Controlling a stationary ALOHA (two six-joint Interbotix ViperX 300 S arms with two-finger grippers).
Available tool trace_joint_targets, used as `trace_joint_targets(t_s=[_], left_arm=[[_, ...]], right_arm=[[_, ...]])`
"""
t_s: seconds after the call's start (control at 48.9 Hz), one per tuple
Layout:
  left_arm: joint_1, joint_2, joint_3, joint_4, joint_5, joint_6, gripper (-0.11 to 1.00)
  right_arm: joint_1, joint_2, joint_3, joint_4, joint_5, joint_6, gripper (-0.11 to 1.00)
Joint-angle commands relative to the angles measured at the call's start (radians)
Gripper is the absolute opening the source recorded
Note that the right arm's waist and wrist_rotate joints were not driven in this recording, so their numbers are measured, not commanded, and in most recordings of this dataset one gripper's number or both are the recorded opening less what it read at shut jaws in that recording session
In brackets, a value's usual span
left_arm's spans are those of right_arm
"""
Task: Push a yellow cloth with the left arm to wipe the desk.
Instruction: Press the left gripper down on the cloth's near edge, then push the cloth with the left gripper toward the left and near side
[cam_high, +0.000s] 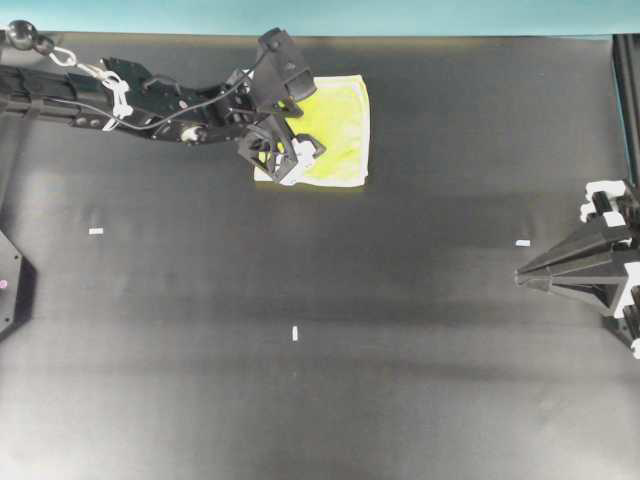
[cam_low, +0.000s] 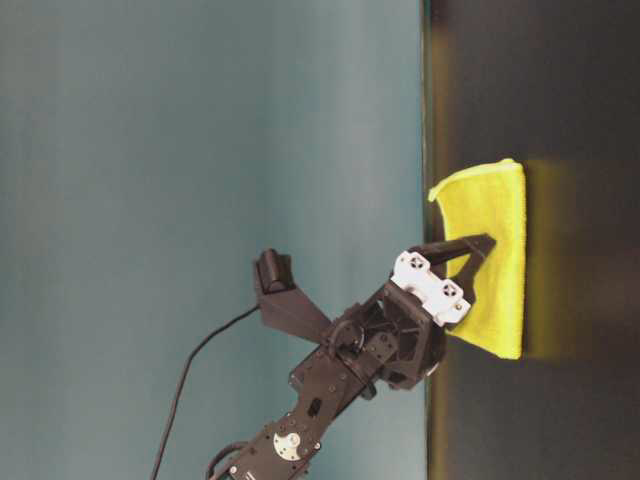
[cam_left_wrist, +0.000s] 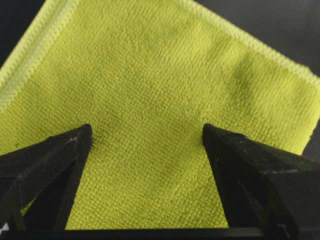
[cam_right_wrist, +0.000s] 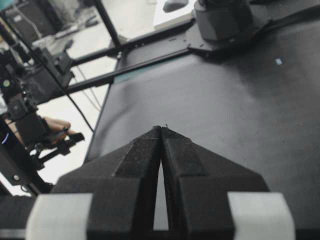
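The yellow cloth lies flat on the black desk near its far edge, left of centre. It also shows in the table-level view and fills the left wrist view. The left arm's gripper is open, with both fingertips resting on the cloth's near-left part, the fabric showing between them. In the table-level view this gripper leans down onto the cloth. The right gripper is shut and empty at the right edge, far from the cloth; its tips meet above bare desk.
Small white tape marks lie on the desk at the left, the middle and the right. A teal strip runs along the far edge. A black frame post stands at the far right.
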Motion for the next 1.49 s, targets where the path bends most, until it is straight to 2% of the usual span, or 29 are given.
trace_joint_targets(t_s=[0.0, 0.307, 0.879, 1.186, 1.472], left_arm=[[-0.002, -0.002, -0.008, 0.005, 0.011, -0.003, 0.87], [-0.005, 0.003, 0.031, 0.005, 0.040, -0.038, 0.87], [-0.084, -0.092, 0.227, 0.003, -0.035, -0.035, 0.87], [-0.170, -0.166, 0.365, 0.003, -0.080, -0.034, 0.87], [-0.299, -0.255, 0.499, 0.003, -0.103, -0.034, 0.87]], right_arm=[[0.000, 0.005, -0.006, 0.002, -0.008, 0.000, 0.00], [0.000, 0.005, -0.008, 0.002, -0.011, 0.000, 0.00], [0.000, 0.005, -0.006, 0.002, -0.011, 0.000, 0.00], [0.000, 0.005, -0.006, 0.002, -0.014, 0.000, 0.00], [0.000, 0.005, -0.006, 0.000, -0.015, 0.000, 0.00]])
